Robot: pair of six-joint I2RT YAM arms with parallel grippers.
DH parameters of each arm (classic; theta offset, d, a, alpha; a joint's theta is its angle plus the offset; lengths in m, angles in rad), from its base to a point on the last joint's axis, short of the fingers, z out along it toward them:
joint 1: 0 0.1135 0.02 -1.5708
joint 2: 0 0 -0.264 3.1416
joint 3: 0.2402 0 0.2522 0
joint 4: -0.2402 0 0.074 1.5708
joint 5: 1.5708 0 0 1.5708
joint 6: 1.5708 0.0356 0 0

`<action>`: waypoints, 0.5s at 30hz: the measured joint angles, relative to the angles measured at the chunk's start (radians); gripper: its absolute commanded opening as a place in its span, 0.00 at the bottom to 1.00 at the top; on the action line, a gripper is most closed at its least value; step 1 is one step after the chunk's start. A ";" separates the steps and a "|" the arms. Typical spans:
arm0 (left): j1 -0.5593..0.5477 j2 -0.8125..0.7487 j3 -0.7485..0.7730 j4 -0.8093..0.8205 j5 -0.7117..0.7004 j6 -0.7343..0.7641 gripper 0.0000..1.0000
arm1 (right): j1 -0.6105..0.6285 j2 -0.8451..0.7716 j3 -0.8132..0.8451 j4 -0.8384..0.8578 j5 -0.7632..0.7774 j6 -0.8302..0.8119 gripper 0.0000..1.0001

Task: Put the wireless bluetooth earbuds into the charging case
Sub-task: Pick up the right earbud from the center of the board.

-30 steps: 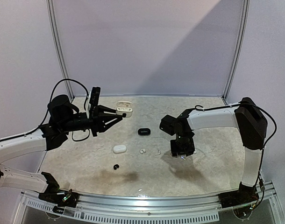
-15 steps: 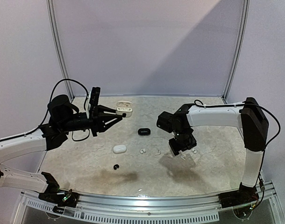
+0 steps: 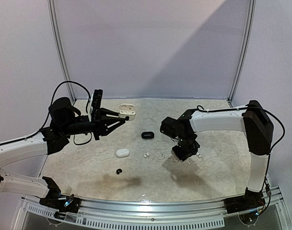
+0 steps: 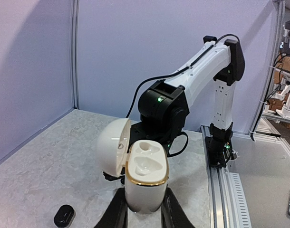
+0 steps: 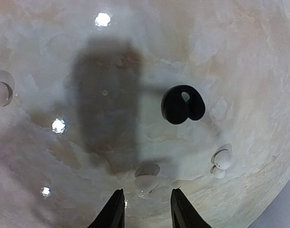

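Having turned, the right claw hangs low over the table, fingers spread either side of a white earbud, not yet pinching. The left claw clamps the open charging case aloft; pickup looks imminent.

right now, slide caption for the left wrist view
Left end effector grips an open, gold-rimmed white charging case upright, lid swung to the left.

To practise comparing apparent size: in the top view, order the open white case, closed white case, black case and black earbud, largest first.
1. open white case
2. closed white case and black case, look alike
3. black earbud
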State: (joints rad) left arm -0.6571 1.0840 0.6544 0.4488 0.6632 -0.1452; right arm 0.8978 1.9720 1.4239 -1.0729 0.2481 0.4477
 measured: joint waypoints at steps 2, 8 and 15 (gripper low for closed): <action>0.000 -0.003 0.000 -0.002 0.000 0.000 0.00 | -0.002 0.019 0.000 0.000 0.000 -0.013 0.34; 0.000 -0.007 0.000 -0.003 0.000 0.003 0.00 | -0.002 0.045 0.000 0.000 -0.001 -0.036 0.34; 0.000 -0.007 0.000 -0.006 0.000 0.004 0.00 | -0.003 0.053 0.000 0.000 -0.002 -0.050 0.28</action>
State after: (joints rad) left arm -0.6567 1.0771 0.6544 0.4431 0.6632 -0.1413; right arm 0.8951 2.0251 1.4239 -1.0725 0.2466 0.3981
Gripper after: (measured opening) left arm 0.216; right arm 0.292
